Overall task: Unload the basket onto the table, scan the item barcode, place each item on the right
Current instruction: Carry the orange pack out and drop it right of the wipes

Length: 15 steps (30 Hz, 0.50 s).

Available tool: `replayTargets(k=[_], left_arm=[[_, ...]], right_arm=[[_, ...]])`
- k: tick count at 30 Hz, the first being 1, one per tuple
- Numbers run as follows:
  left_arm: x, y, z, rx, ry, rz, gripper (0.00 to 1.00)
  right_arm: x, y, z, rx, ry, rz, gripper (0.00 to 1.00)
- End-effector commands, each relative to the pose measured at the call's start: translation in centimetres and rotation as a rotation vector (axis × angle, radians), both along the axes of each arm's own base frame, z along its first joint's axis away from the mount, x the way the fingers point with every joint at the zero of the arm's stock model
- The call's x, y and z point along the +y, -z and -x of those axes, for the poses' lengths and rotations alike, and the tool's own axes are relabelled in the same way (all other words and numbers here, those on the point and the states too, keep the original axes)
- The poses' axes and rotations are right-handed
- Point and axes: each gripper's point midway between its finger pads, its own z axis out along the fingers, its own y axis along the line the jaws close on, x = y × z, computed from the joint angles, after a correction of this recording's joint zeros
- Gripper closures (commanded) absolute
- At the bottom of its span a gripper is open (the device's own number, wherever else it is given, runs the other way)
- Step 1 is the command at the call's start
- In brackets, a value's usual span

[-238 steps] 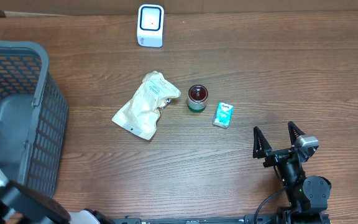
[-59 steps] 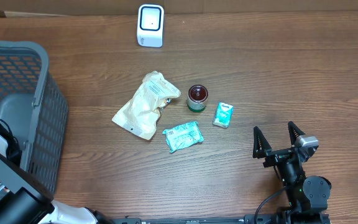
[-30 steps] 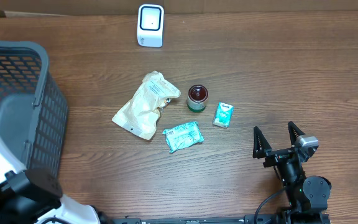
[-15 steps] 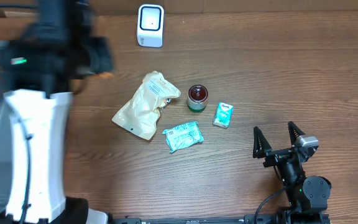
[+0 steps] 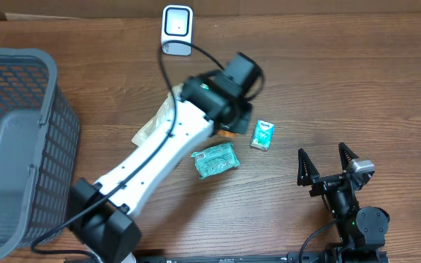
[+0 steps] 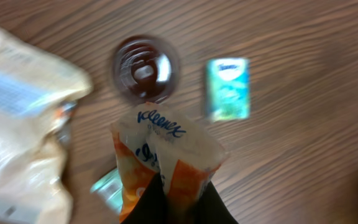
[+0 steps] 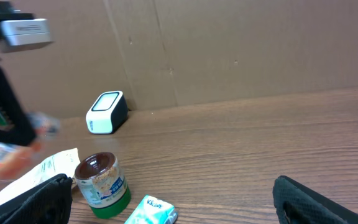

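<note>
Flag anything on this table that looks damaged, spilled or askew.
Only the beige pouch stands out: it lies crumpled and wrinkled beside the jar. Nothing is spilled. The left gripper holds an orange Kleenex pack, pinched at one end, above the table.

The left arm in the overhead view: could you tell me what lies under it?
The beige pouch shows partly at its edge. The jar is covered overhead; the left wrist view shows it below the Kleenex pack in the left gripper.
</note>
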Motion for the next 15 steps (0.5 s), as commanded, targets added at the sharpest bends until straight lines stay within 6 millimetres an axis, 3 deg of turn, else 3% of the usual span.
replayTargets(k=[1, 5, 9, 15], left_arm=[[-2.5, 2.8, 0.4, 0.025, 0.032, -0.015, 0.96], [-4.5, 6.2, 0.5, 0.051, 0.060, -0.037, 0.96], [-4.8, 9.1, 0.7, 0.107, 0.030, -0.066, 0.96], [-6.3, 10.6, 2.5, 0.224, 0.069, -0.002, 0.96]], right_arm=[[0.0, 0.2, 0.0, -0.001, -0.002, 0.000, 0.00], [0.0, 0.2, 0.0, -0.001, -0.002, 0.000, 0.00], [0.0, 0.2, 0.0, -0.001, -0.002, 0.000, 0.00], [0.0, 0.2, 0.0, -0.001, -0.002, 0.000, 0.00]])
